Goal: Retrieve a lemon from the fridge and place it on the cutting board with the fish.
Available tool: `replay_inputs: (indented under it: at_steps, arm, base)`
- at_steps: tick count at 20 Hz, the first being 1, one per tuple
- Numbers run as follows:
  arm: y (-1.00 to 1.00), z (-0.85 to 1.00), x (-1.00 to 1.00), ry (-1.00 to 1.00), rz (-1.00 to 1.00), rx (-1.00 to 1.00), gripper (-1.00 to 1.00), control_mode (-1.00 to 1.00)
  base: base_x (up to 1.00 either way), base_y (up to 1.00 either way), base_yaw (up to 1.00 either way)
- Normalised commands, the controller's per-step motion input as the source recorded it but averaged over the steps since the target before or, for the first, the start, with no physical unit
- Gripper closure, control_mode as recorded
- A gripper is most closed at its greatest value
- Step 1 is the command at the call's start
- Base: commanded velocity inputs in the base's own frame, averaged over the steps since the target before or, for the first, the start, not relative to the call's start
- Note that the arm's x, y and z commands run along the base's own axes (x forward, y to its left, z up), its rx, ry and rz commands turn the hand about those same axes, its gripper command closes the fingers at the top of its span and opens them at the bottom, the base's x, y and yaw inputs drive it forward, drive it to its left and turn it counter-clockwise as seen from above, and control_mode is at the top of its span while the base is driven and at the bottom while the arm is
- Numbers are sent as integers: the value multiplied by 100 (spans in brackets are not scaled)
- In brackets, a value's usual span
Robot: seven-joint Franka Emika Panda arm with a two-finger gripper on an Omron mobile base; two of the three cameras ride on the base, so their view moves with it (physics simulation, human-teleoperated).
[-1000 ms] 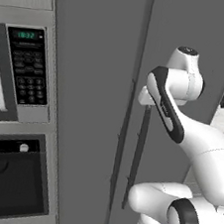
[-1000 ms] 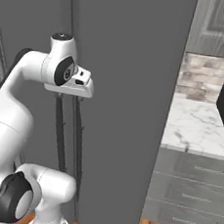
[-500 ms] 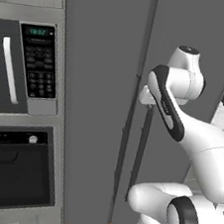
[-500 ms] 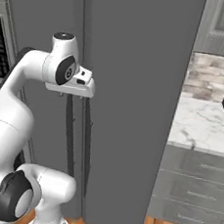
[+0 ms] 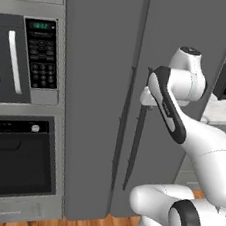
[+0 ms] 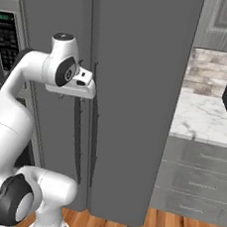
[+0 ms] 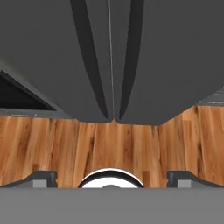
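Your fridge (image 5: 103,83) stands shut straight ahead, its two long handles (image 7: 94,61) running side by side down the middle seam, and the gripper (image 7: 111,177) hangs in front of them pointing down at the wood floor (image 7: 131,144), fingers (image 7: 41,178) spread wide and empty. The lemon is presumably inside, so choose one handle, say the 1 o'clock bar in the hand view, turn the wrist to face it, straddle it squarely, then close and pull along the door's arc
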Motion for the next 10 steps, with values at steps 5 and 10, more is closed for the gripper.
replay_inputs:
  at_steps: [5, 10]
  arm:
    - [-11, -24, 0, -3, -9, 0, -100, -100]
    - [-5, -39, 18, -11, -1, 0, -100, -100]
  base:
    - [0, 0, 0]
    - [0, 0, 0]
